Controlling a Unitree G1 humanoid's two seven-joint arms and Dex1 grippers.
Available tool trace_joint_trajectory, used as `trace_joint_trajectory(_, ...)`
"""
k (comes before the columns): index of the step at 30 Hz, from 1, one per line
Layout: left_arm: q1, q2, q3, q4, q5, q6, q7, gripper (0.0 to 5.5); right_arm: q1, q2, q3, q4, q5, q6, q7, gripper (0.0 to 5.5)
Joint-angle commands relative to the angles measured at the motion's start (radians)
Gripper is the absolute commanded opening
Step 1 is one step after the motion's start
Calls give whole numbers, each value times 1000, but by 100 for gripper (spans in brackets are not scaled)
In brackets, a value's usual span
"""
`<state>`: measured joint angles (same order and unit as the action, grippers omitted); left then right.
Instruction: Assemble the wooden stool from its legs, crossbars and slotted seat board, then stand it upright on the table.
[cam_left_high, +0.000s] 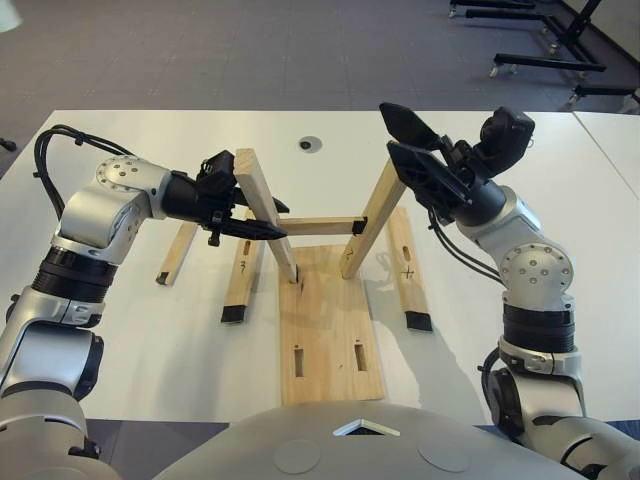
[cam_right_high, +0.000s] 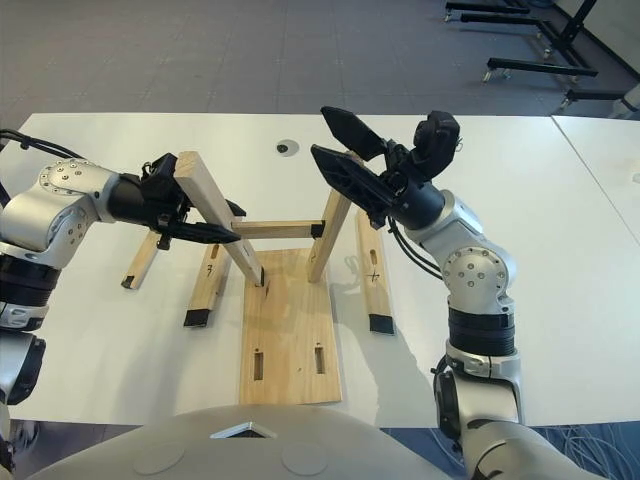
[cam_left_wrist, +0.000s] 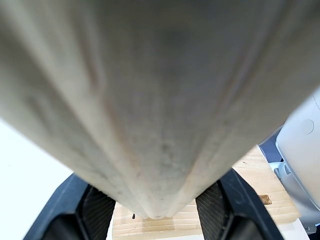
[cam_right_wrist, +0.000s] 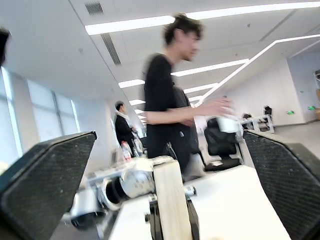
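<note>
The slotted seat board (cam_left_high: 330, 345) lies flat on the white table. Two legs stand tilted in its far slots, the left leg (cam_left_high: 262, 205) and the right leg (cam_left_high: 370, 225), joined by a crossbar (cam_left_high: 320, 226). My left gripper (cam_left_high: 272, 220) is shut on the left leg partway up; in the left wrist view that leg (cam_left_wrist: 155, 100) runs between the dark pads (cam_left_wrist: 95, 210). My right gripper (cam_left_high: 393, 132) is open just above the top of the right leg, whose end (cam_right_wrist: 170, 200) sits below the wide-apart fingers (cam_right_wrist: 45, 175) without touching them.
Three loose wooden pieces lie on the table: one (cam_left_high: 178, 253) at the far left, one (cam_left_high: 243, 278) beside the board's left edge, one (cam_left_high: 408, 268) to the board's right. A round cable port (cam_left_high: 310, 144) is further back. The table's front and sides are bare.
</note>
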<state>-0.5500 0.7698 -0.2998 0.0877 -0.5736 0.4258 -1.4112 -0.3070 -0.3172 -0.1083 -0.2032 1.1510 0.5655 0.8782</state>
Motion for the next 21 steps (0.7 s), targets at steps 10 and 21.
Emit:
trace_joint_trajectory(10, 82, -2, -104, -33, 114, 41, 13, 203, 52, 96, 149, 44, 97, 186, -66, 540)
trace_joint_trajectory(21, 127, -14, -119, -124, 98, 74, 54, 203, 87, 163, 210, 79, 214, 226, -182, 540)
